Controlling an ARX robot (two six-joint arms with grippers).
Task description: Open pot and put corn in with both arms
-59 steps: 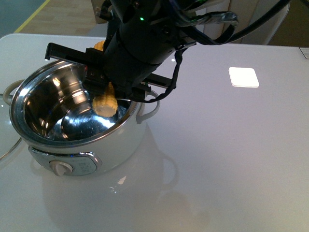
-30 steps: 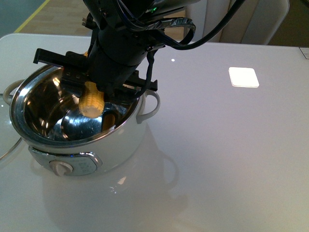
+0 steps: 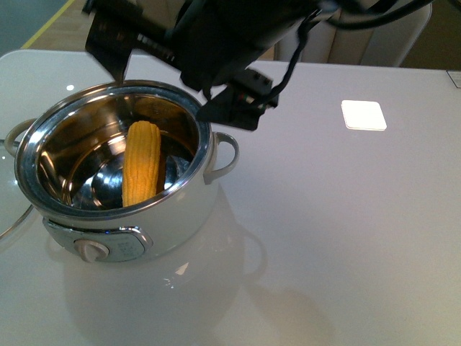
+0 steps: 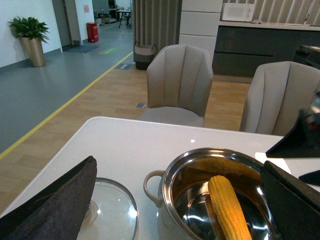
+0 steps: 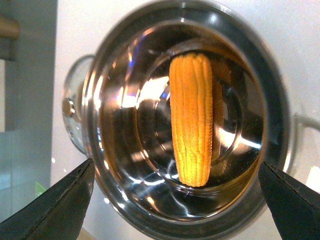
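- Is the corn (image 3: 140, 164) sitting in the pot (image 3: 189, 210)?
- Yes, it's lying inside, and the lid (image 4: 114, 212) is resting beside the pot. The right gripper (image 3: 176, 79) is hanging above the pot, the left gripper (image 4: 172, 200) beside it, both spread wide and carrying nothing. I'm judging the task practically done.

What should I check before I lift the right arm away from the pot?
1. The corn is inside the pot: ok, it leans against the steel wall.
2. The right gripper has released: ok, open and empty above the pot.
3. Its fingers are clear of the rim: cannot tell, one hangs close to the far edge.
4. The left gripper is free: ok, open, holding nothing.
5. The glass lid is out of the way: ok, on the table beside the pot.
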